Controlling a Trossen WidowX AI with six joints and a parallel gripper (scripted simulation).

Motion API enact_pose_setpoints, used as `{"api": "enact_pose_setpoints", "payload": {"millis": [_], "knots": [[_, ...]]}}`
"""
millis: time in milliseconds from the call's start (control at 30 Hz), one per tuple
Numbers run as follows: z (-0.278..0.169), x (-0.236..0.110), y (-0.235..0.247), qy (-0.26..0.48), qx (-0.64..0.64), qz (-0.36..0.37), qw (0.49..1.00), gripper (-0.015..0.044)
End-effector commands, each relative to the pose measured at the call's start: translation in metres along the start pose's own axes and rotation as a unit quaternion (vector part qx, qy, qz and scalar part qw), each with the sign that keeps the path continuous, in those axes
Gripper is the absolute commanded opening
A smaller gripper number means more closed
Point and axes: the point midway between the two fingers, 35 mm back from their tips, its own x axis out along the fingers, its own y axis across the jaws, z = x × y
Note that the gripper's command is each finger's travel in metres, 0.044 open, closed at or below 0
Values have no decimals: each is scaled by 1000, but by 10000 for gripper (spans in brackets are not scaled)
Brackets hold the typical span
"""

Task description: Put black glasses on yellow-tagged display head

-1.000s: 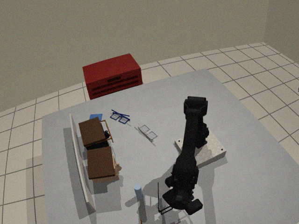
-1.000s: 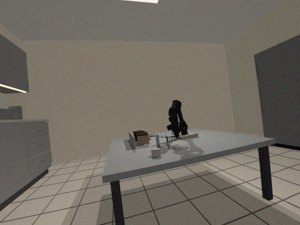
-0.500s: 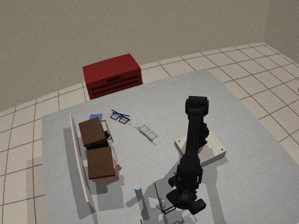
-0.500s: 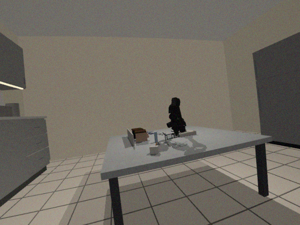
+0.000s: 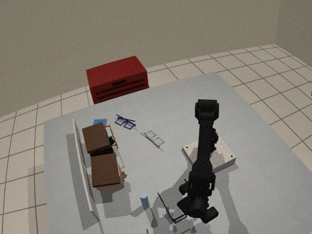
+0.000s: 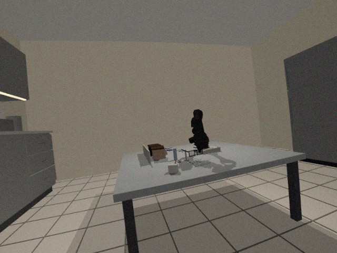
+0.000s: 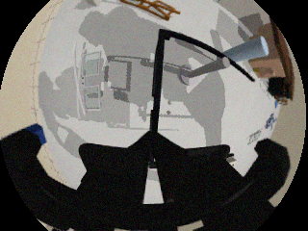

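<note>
The gripper (image 5: 185, 216) is pinched shut on the black glasses (image 5: 173, 215), holding them above the grey table (image 5: 251, 176) near its front edge, with the arm (image 5: 205, 148) leaning forward from its pale base plate (image 5: 225, 154). In the wrist view the front of the black frame, seen edge-on, runs straight up from between the jaws and one temple (image 7: 208, 53) sweeps off to the right in an arc, so the frame hangs open and clear of the surface; which part of the frame the fingers bite on cannot be made out. In the top view the lens rims (image 5: 180, 218) sit just left of the gripper and a temple slants up and away toward a light blue cylinder (image 5: 144, 199) standing nearby. The two display heads (image 5: 102, 153) stand side by side well to the left, in front of an upright white panel (image 5: 82, 163), their brown tops facing the camera; the farther head (image 5: 97, 137) shows an orange frame along its right side, and a blue tag (image 5: 100, 122) lies behind it. No yellow tag can be picked out here. Blue glasses (image 5: 125, 122) and clear-framed glasses (image 5: 153, 137) lie folded on the table between the heads and the arm. Orange glasses (image 7: 146, 4) appear at the top of the wrist view. A red tool chest (image 5: 117, 78) sits on the tiled floor behind the table.
</note>
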Motion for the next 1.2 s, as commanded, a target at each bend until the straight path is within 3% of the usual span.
{"api": "enact_pose_setpoints", "payload": {"millis": [0, 1167], "knots": [[-4, -2, 1, -1, 1, 4, 1000, 0], [2, -2, 2, -1, 1, 4, 1000, 0]]}}
